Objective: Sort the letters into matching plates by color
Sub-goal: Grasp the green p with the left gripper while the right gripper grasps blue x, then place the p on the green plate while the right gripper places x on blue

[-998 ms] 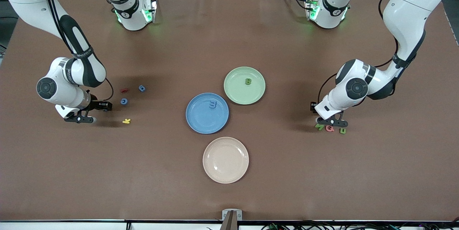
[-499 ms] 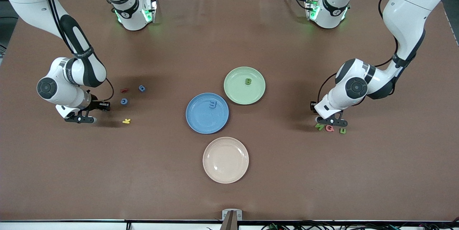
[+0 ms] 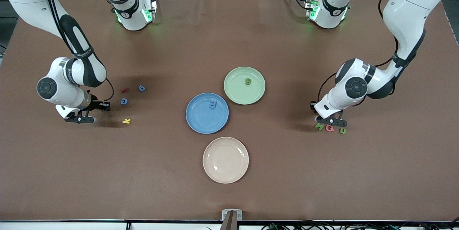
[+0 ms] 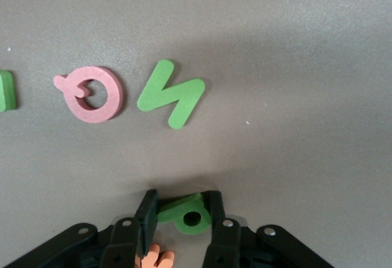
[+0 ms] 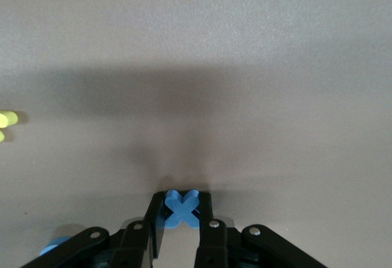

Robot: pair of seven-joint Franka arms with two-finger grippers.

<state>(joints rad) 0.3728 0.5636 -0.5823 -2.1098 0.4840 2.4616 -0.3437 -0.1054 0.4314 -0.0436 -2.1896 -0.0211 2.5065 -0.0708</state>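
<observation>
Left wrist view: left pincer (image 4: 181,210) clamps green letter (image 4: 185,213), partly hidden; right pincer (image 5: 181,210) seemingly grips blue X (image 5: 182,208).

My right arm drops from the upper left of the front view, elbow bent, wrist turned down low over the table. My right gripper (image 3: 94,112) sits at the left of that frame, close above the tabletop. In the right wrist view its two black fingers (image 5: 157,218) stand at the bottom centre, closed in against a small blue X letter (image 5: 181,208).

My left arm comes down from the upper right, wrist folded inward and low. My left gripper (image 3: 331,119) is at the right of the frame; its fingers (image 4: 147,212) are clamped on a green letter (image 4: 185,213) at the bottom centre of the left wrist view.
</observation>
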